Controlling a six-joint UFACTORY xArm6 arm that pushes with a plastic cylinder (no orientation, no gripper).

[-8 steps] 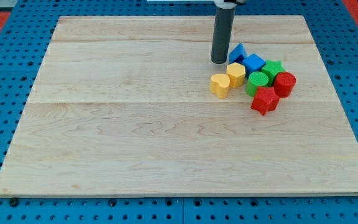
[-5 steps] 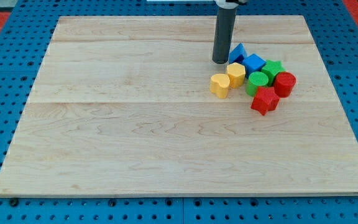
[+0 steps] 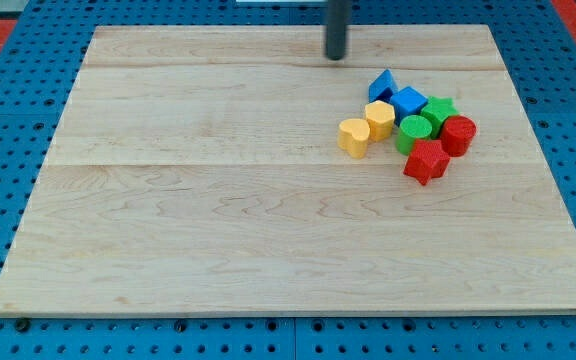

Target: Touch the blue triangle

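The blue triangle (image 3: 382,84) sits at the top left of a tight cluster of blocks on the wooden board (image 3: 218,200), right of centre. My tip (image 3: 336,56) is near the view's top, up and to the left of the blue triangle, with a clear gap of bare wood between them. The rod is blurred.
The cluster also holds a blue block (image 3: 408,102), a green star-like block (image 3: 438,110), a green cylinder (image 3: 415,131), a red cylinder (image 3: 458,134), a red star-like block (image 3: 426,160), a yellow block (image 3: 380,119) and a yellow heart (image 3: 353,137).
My tip was right beside the blue triangle's left side. It has moved away towards the view's top and slightly left. The blocks have not shifted.
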